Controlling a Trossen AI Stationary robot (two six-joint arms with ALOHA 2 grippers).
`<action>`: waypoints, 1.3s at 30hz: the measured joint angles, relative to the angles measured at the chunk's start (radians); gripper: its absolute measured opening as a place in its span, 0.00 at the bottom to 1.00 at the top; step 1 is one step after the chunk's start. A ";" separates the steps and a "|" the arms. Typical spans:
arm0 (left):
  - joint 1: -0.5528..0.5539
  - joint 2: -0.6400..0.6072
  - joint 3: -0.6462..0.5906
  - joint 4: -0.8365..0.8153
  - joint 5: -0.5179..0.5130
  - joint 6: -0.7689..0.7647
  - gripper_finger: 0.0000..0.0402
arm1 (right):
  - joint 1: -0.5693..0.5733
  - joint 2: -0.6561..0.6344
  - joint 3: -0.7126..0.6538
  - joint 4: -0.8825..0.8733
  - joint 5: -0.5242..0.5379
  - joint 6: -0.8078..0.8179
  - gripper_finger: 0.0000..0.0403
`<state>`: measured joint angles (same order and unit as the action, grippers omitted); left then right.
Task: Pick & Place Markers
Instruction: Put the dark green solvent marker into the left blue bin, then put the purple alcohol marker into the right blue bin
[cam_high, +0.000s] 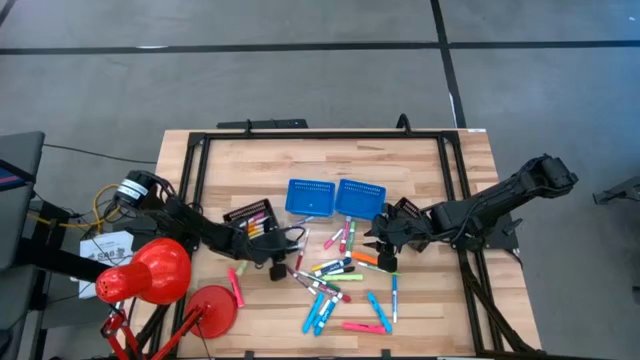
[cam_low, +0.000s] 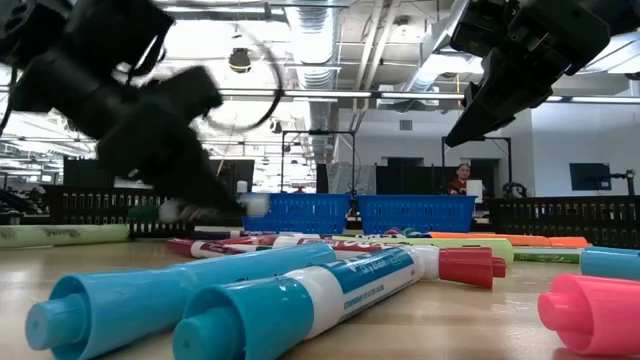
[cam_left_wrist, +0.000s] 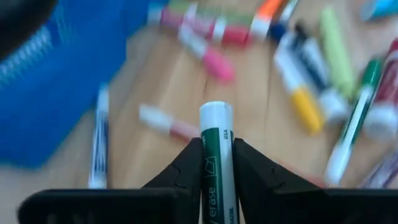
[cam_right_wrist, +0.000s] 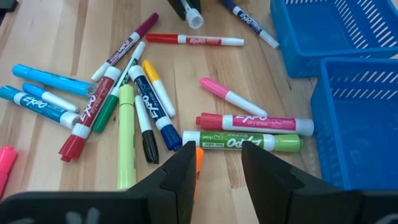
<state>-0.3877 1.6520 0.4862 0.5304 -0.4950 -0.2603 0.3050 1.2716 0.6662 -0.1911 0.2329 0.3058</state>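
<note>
Many capped markers (cam_high: 335, 282) in pink, blue, green, red, orange and yellow lie scattered flat on the wooden table (cam_high: 430, 310), near of two blue baskets (cam_high: 310, 197). My left gripper (cam_high: 277, 264) is at the left edge of the scatter, shut on a green-and-white marker (cam_left_wrist: 216, 143). My right gripper (cam_high: 384, 250) hangs open above the scatter's right side. In the right wrist view (cam_right_wrist: 217, 163) its fingers stand over an orange marker (cam_right_wrist: 198, 157) and beside a light green one (cam_right_wrist: 249, 142), touching neither. My left gripper pinches the green marker by its barrel (cam_left_wrist: 217, 163) between the two fingers, and the white end (cam_left_wrist: 216, 116) sticks out past the fingertips. In the low view the fingers slant down onto it and the marker (cam_low: 205, 211) sits about level, lifted clear of the table.
The second blue basket (cam_high: 361, 197) stands right of the first, both at the table's middle. A black tray with markers (cam_high: 250, 218) sits left of them. A red lamp (cam_high: 150, 270) and its round base (cam_high: 212, 308) occupy the near-left corner. A black frame (cam_high: 320, 135) borders the table.
</note>
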 joint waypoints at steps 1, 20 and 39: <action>0.003 -0.008 0.021 0.000 -0.008 0.048 0.16 | 0.000 0.000 0.000 0.002 0.000 0.000 0.29; 0.516 -0.049 0.140 0.002 0.369 0.389 0.23 | 0.000 0.000 0.000 0.021 0.000 -0.003 0.29; 0.300 -0.052 0.140 0.010 0.436 0.239 0.36 | 0.000 0.000 0.000 0.021 0.000 -0.003 0.29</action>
<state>-0.0880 1.6001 0.6262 0.5400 -0.0592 -0.0215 0.3050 1.2713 0.6662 -0.1703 0.2329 0.3031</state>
